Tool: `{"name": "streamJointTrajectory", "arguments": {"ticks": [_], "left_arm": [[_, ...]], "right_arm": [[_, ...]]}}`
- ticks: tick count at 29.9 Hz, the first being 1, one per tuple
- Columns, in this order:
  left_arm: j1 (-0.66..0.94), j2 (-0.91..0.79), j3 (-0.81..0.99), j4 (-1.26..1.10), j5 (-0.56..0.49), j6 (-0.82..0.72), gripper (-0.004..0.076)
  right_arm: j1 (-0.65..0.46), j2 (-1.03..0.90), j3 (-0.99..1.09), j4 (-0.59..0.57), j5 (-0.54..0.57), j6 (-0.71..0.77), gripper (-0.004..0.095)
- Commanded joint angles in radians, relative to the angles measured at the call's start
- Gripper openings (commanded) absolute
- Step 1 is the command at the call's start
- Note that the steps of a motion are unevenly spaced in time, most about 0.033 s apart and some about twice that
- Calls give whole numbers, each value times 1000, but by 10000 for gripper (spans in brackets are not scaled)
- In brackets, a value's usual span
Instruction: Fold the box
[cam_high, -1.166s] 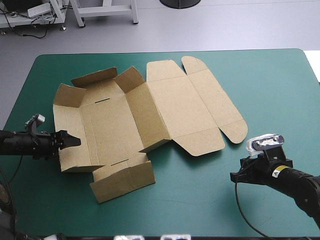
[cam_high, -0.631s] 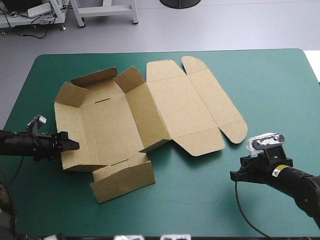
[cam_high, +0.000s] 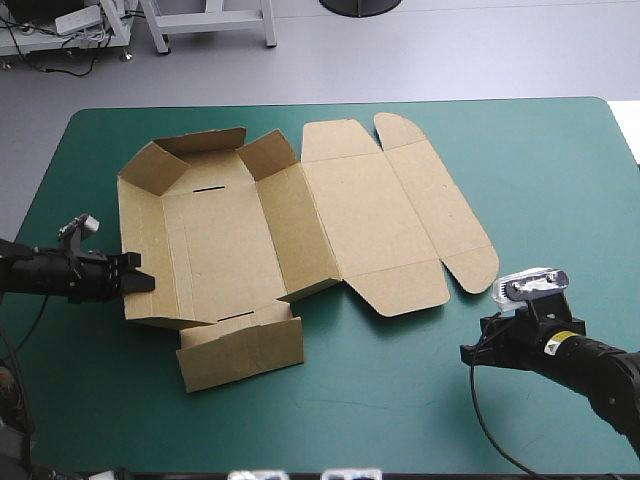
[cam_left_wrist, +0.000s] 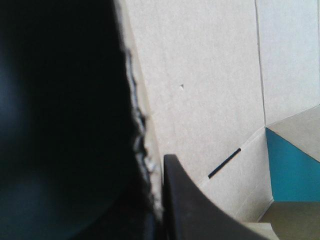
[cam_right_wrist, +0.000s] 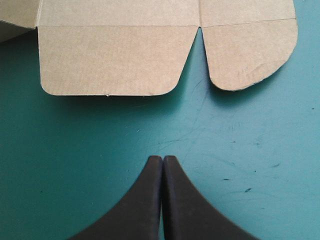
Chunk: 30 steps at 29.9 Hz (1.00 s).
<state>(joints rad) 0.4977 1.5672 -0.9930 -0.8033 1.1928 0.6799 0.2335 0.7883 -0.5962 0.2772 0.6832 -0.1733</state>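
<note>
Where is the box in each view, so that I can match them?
High view: the box spans the teal-green cover's left and middle, lid flat toward the right.
Left wrist view: it fills the picture ahead of the jaws, which pinch its wall.
Right wrist view: its lid flaps lie ahead of the shut jaws, apart.
Shared landmark: that cover, seen in all three.

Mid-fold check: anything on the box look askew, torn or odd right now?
Nothing torn or spilled. The box is lopsided: its far and near flaps stand raised, while the lid lies flat. The left pincer is shut on its left wall.
</note>
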Motion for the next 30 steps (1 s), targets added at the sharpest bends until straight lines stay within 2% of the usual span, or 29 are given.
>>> {"name": "streamJointTrajectory", "arguments": {"ticks": [1, 9, 16, 30], "left_arm": [[-47, -33, -104, -32, 96, 16, -6], [-190, 16, -333, 225, 96, -112, -6], [-295, 25, -504, 356, 92, -112, -6], [-549, -16, -519, 614, 90, -107, -6]], "right_arm": [[-1, -1, -33, 13, -30, 4, -25], [-1, -1, -35, 13, 23, 28, -24], [-1, -1, -35, 15, 53, 42, -24], [-1, -1, -36, 15, 65, 74, -24]]}}
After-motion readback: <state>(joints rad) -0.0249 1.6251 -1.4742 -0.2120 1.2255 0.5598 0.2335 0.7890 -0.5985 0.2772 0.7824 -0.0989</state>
